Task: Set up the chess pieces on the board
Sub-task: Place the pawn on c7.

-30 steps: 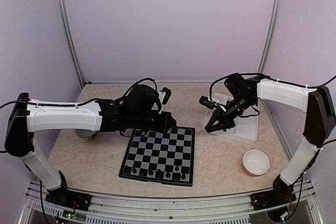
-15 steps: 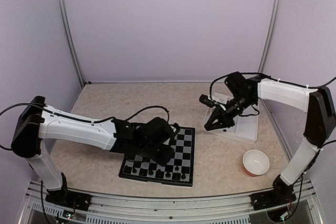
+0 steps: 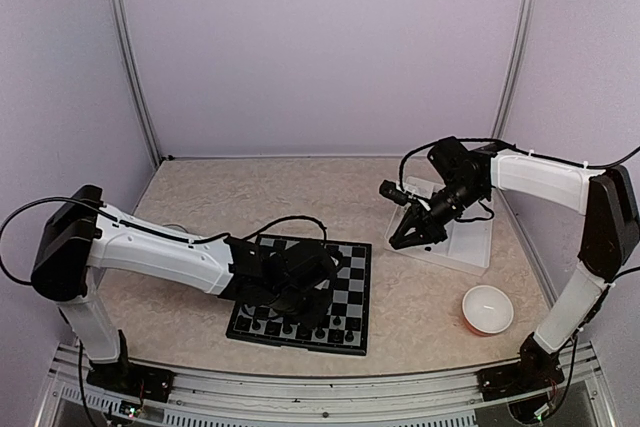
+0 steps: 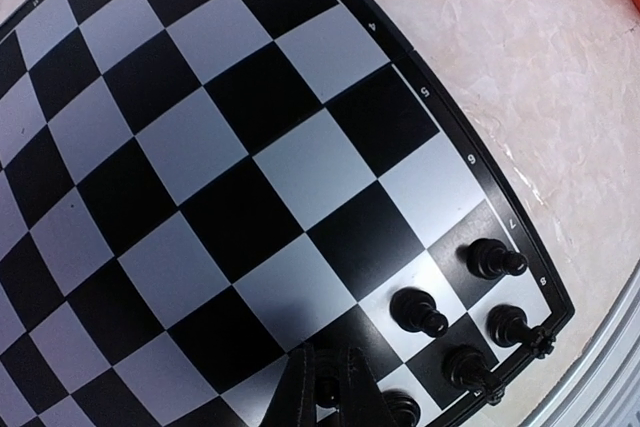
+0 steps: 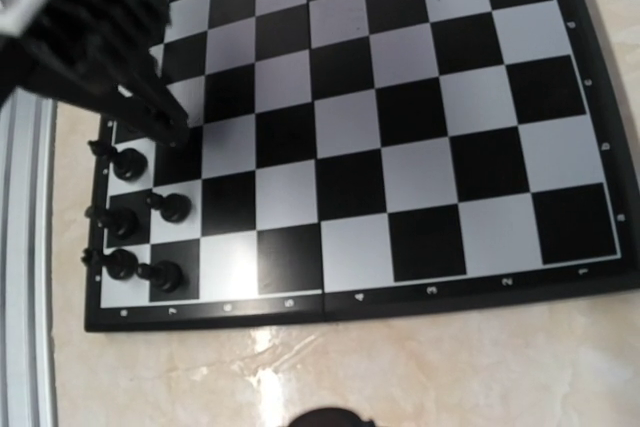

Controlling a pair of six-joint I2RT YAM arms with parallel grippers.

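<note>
top view. noted left gripper point(image 3: 312, 299) low over the near half of the board point(image 3: 350, 262), arm reaching in from the left. made out a line of chess pieces point(image 3: 300, 331) along the near edge; too small to count surely. saw nothing on the far half of the board. noted right gripper point(image 3: 408, 239) hanging above the white tray point(image 3: 472, 247), well apart from the board; cannot tell from here whether apart or together. logged an orange bowl point(image 3: 487, 309) on the bench point(image 3: 420, 337), near right.

left wrist view. found the left gripper tips together at the bottom edge, clamped on what looks like a small black held piece point(image 4: 325, 389). placed it just over the second row, beside two pieces standing there. counted three more on the edge row next to the corner.

right wrist view. looking across at the board from a distance. saw only a dark blob of own gripper at the bottom edge, so state not readable. spotted left gripper tips down near the corner cluster of five.

progress, judged: early. edge row seemingly filled, second row just begun. left to do: rest of second row, whole far side.
</note>
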